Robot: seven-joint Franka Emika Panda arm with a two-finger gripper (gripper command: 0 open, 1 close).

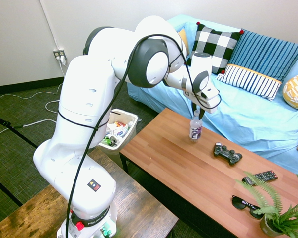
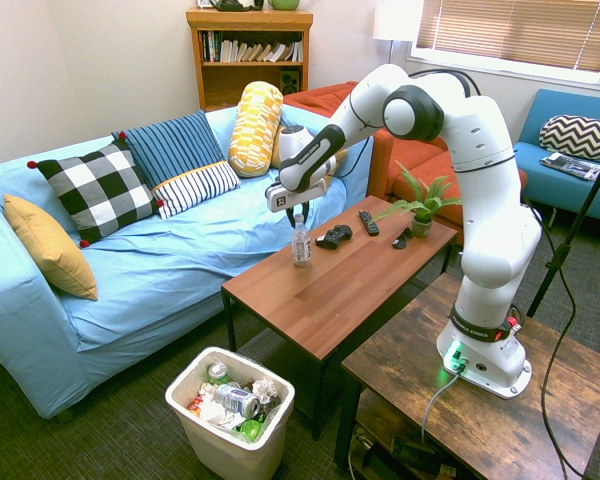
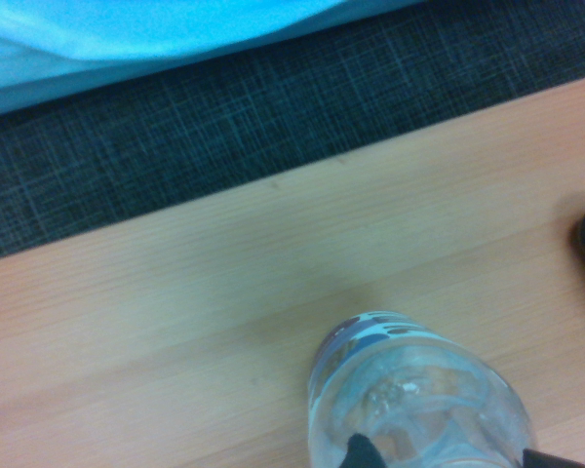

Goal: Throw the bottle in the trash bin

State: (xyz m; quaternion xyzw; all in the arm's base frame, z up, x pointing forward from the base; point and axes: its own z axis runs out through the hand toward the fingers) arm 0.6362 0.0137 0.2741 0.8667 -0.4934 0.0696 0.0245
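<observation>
The bottle right under the gripper is clear, glossy plastic with a printed label; in the wrist view its wall looks smooth and see-through. It stands on the table, a smooth, matt wood-grain top in warm reddish brown. Beyond the gripper, the sofa wears soft, matt light-blue cloth. Beside the bottle, the controller is dark plastic with a slight sheen. Well below the gripper, the bin is smooth, cream plastic. The floor is a rough, dark woven carpet.
</observation>
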